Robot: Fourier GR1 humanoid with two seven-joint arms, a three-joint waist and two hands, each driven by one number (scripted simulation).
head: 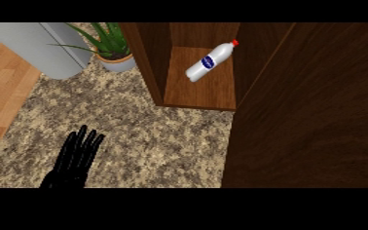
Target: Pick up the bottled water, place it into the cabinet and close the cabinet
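Bottled water (211, 62) lies on its side on the shelf inside the cabinet (149, 63), red cap towards the back right, no hand touching it. Placing looks done; closing is left, as the broad wooden door (302, 117) at the right appears open. Left hand (75, 158) rests low at the left over the speckled rug (158, 136), fingers straight, holding nothing. Right hand is out of sight

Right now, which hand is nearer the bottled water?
Cannot say: only the left hand shows, open at lower left, far from the bottled water lying in the cabinet. The right hand is out of view.
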